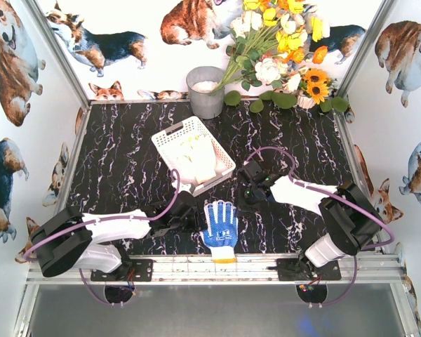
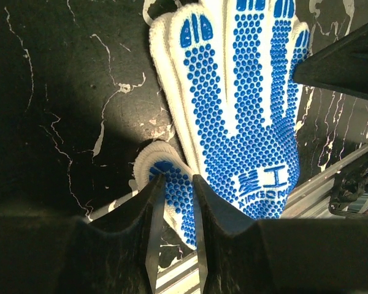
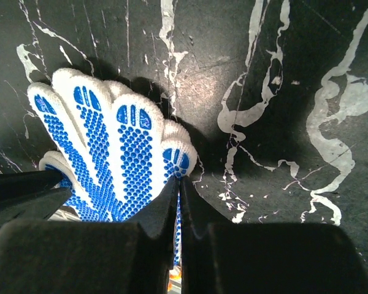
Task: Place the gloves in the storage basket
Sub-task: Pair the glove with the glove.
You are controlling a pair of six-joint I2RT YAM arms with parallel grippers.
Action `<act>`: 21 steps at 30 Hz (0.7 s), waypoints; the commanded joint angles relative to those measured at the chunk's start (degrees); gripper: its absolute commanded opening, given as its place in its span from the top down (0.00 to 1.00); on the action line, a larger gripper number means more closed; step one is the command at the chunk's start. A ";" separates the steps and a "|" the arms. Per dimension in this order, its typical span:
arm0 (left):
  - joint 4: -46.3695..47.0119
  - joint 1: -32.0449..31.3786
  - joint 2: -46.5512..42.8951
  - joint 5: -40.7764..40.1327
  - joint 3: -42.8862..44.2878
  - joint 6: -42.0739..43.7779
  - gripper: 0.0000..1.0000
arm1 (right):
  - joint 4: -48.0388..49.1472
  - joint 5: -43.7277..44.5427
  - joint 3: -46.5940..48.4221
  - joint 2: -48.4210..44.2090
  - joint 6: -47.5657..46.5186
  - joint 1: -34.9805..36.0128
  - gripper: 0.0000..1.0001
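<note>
Left wrist | left end effector (image 2: 175, 184) clamps blue-dotted glove (image 2: 245, 122) thumb

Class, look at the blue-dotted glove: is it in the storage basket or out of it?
Out. The blue-dotted glove lies spread flat on the black marbled table, apart from the white storage basket.

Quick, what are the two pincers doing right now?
Left pincer: closed on the thumb of the glove.
Right pincer: closed on the little-finger edge of that glove.
</note>
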 commanded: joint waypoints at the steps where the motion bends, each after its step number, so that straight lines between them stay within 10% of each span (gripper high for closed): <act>1: 1.52 0.29 1.81 -1.24 -1.02 1.64 0.81 | 3.40 -0.51 3.34 -0.11 -0.77 -0.13 1.00; 12: 0.10 0.34 1.69 -2.04 -1.05 2.80 0.79 | 3.60 0.08 3.51 2.00 -1.75 -0.10 0.99; 21: -11.26 0.22 -3.50 -4.20 7.88 9.97 0.64 | -2.03 -0.08 3.86 -5.80 -2.35 -0.12 0.62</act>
